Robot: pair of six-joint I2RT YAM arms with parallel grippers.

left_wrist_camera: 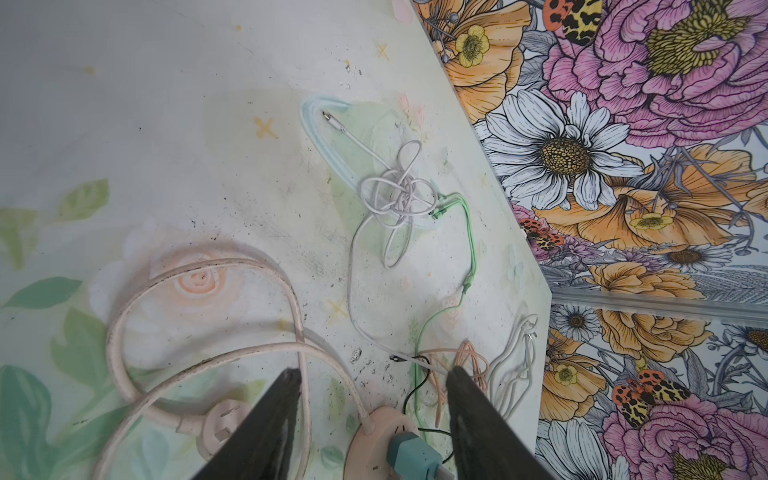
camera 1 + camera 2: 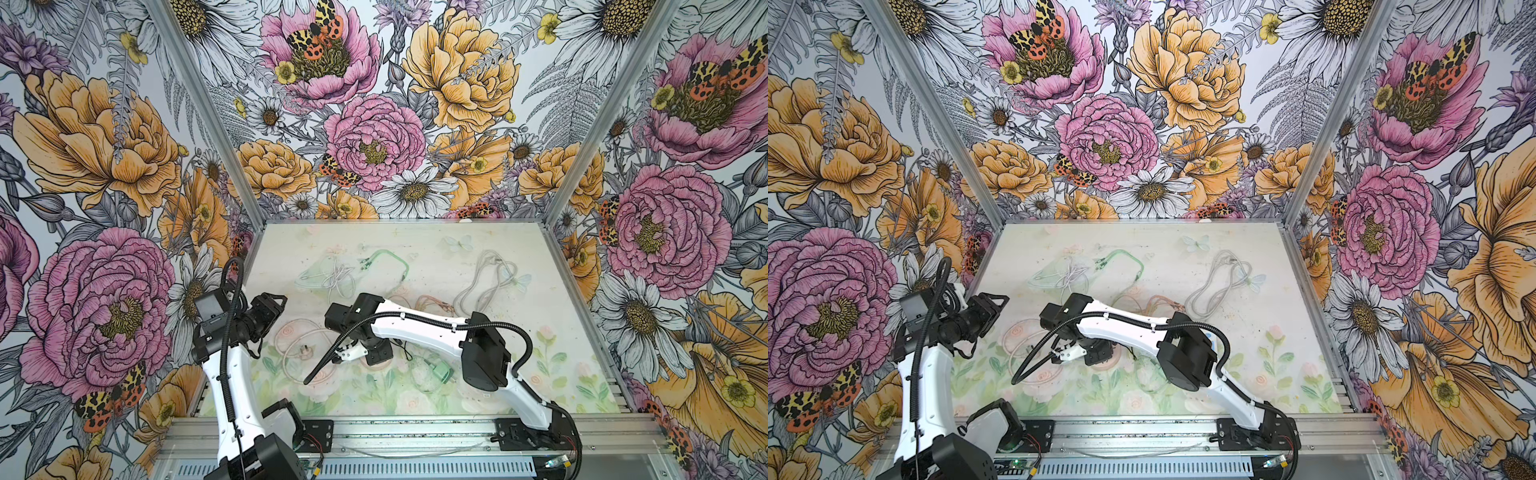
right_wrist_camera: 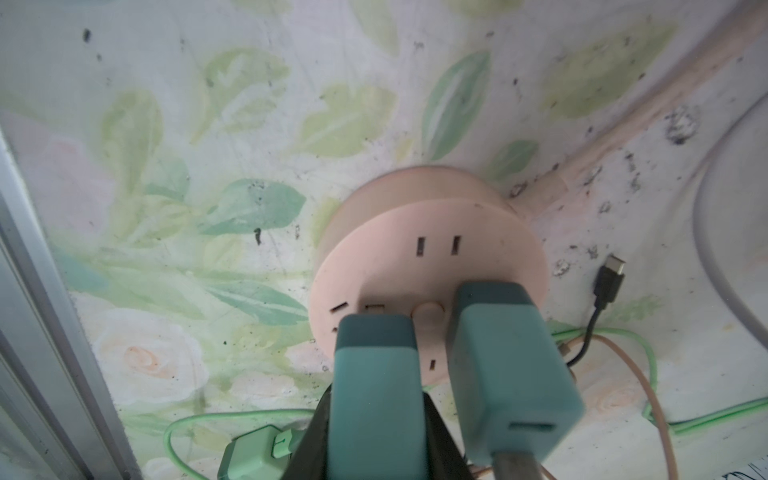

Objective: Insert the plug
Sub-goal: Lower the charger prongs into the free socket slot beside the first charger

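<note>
Three walls papered with large drawn peonies, daisies and spotted moths in pink, orange and white fill the upper part of both top views: back wall (image 2: 374,104), left wall (image 2: 83,166), right wall (image 2: 685,174). Bare aluminium corner posts (image 2: 206,116) slant between them. Lower centre lies a scuffed pale tabletop printed with faint roses and green leaves (image 2: 552,324), edged along the frame's bottom by a slotted aluminium rail (image 2: 415,430). The light is soft and even.

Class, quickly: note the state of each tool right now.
Left tool: open, empty.
Right tool: closed on the teal plug.
</note>
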